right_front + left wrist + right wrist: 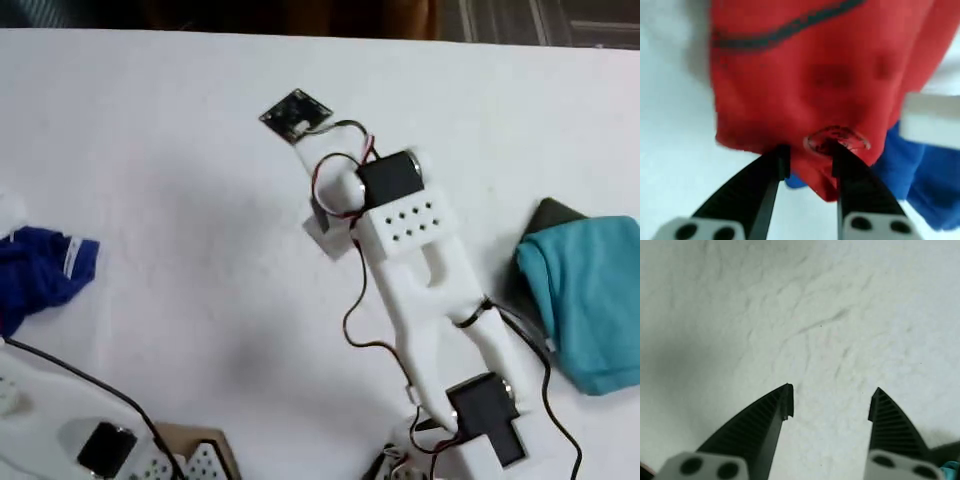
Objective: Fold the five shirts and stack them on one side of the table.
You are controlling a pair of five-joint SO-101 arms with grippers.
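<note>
Left gripper [809, 155]: fingers closed down to a narrow gap, pinching a bunch of the red shirt [810, 75] at the collar end, right by the round neck label; the rest of the red shirt spreads away from the fingertips, dark stripe across the far part; blue shirt [925, 185] sits just behind and below it, partly covered by it. Right gripper [830, 402]: fingers spread wide, nothing between them, just bare white table [815, 315] underneath. High view: right arm [420, 290] stretched across the middle of the table [180, 180]; blue shirt [40, 270] crumpled at the left edge; teal shirt [590, 295] folded at the right edge, lying on a dark cloth [555, 215] that sticks out at its far corner; can't tell whether that cloth is a shirt.
</note>
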